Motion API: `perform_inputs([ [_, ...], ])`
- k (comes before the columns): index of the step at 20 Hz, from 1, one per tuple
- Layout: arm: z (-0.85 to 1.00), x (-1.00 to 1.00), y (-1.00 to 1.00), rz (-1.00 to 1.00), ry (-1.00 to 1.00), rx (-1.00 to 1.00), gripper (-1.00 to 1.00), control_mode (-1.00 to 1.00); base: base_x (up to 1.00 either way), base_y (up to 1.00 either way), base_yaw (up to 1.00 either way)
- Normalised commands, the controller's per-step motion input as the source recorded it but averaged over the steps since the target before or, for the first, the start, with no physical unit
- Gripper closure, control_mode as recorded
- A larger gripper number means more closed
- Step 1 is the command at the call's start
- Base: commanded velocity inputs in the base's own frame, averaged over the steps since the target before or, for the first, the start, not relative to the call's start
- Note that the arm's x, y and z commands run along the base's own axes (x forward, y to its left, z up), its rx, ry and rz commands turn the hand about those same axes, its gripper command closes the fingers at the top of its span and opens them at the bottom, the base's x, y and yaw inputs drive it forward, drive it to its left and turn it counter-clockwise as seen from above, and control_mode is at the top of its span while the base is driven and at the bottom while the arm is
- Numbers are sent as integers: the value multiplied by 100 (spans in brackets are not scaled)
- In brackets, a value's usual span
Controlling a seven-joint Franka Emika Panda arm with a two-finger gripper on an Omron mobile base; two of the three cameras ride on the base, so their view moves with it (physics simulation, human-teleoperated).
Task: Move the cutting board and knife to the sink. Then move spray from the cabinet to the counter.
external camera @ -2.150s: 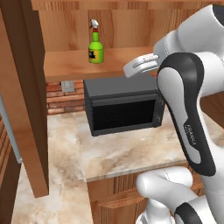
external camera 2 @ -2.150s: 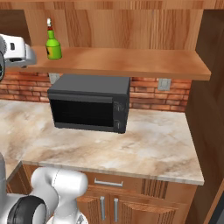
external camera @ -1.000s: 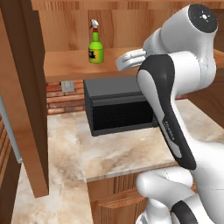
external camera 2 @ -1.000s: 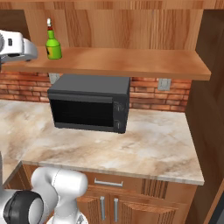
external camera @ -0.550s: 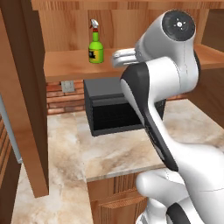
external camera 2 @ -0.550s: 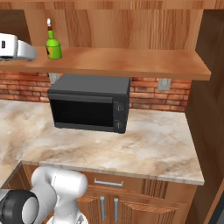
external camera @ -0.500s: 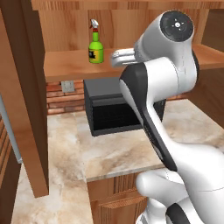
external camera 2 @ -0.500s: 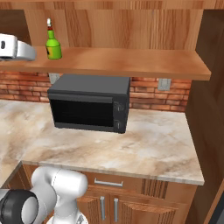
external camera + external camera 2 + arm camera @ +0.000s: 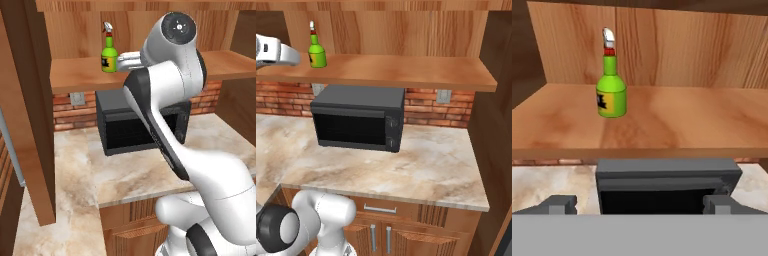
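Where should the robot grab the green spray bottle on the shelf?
Probably around the spray bottle's round green body, coming straight in from the open front of the shelf. It stands upright, nothing stands beside it, and the body is wider and steadier than the thin neck.

We find no readable text, brand, number or sign. Small bright green spray bottle with white-and-red nozzle carries black-and-yellow label; we see dark marks on it, too blurred to read. Same label illegible from left base view.
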Motion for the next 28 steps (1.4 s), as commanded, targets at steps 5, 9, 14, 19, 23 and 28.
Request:
perform_inputs([
  [5, -3, 46, 6, 0, 1, 0, -100, -100, 0, 0, 0],
  [9, -11, 51, 0, 0, 6, 0, -100, -100, 0, 0, 0],
  [14, -6, 44, 0, 0, 2, 0, -100, -100, 0, 0, 0],
  [19, 0, 40, 6, 0, 1, 0, -100, -100, 0, 0, 0],
  [23, 0, 30, 13, 0, 0, 1, -100, -100, 0, 0, 0],
  [28, -2, 30, 18, 0, 1, 1, -100, -100, 0, 0, 0],
])
